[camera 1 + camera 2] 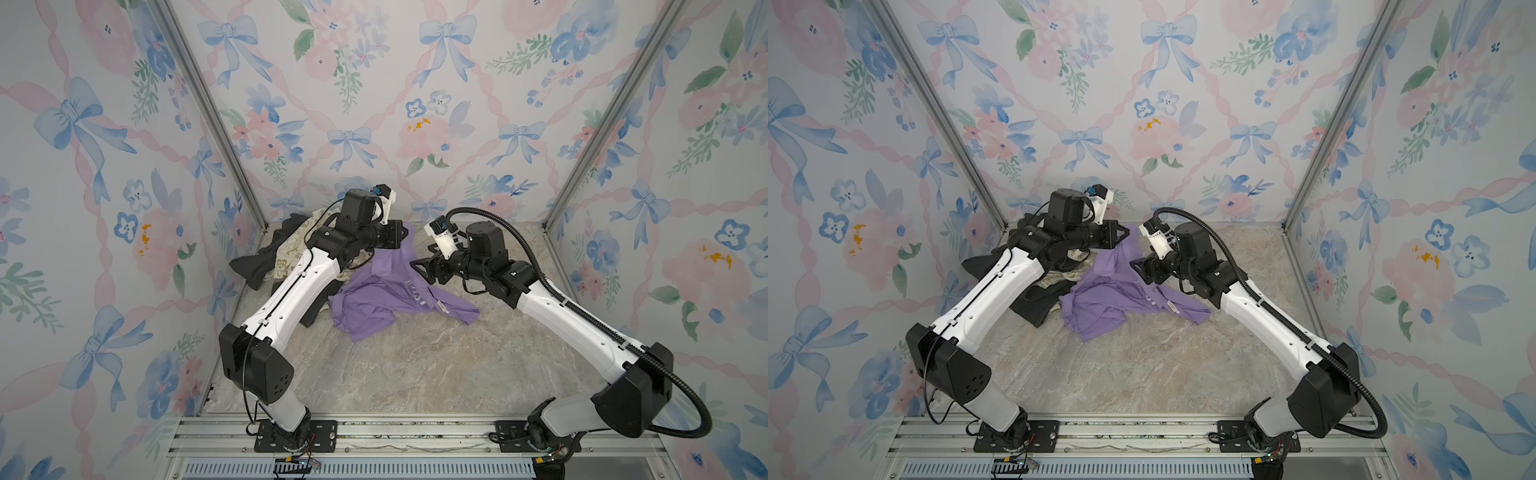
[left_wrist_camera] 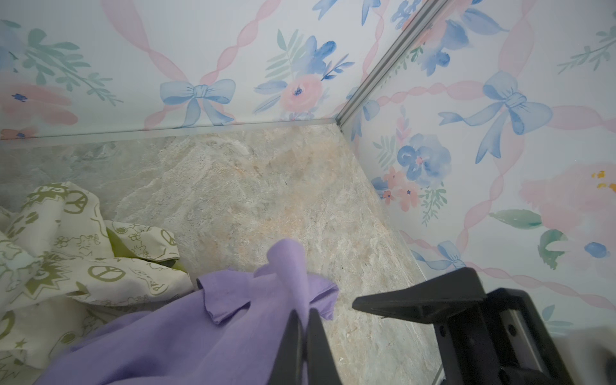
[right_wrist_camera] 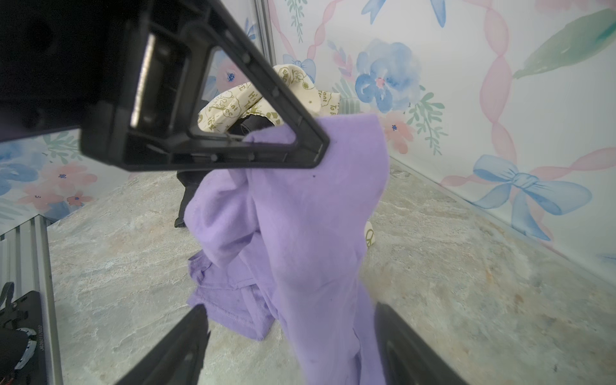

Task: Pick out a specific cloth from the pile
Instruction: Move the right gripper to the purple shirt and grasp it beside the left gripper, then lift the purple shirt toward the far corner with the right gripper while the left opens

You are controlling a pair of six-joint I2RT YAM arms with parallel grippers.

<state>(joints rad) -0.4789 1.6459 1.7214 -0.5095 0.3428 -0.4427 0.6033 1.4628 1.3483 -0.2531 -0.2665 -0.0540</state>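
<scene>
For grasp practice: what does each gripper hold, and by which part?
Left gripper pinches the lilac cloth by a lifted edge fold; right gripper, open around the hanging cloth, holds nothing.

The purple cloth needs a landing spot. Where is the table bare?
Bare: the wide front stretch of table between both arms, nearer than the purple cloth; also the far right corner. Crowded: far left, the pile under the left arm.

Three walls [image 1: 374,83] papered in watercolour — blue bows, pink ribbons, pale flowers — enclose a beige-grey marbled counter [image 1: 415,365]. Aluminium posts [image 1: 210,112] rise at the counter's far corners, and a slotted aluminium rail [image 1: 415,432] runs along its near edge. The light is soft and even.
</scene>
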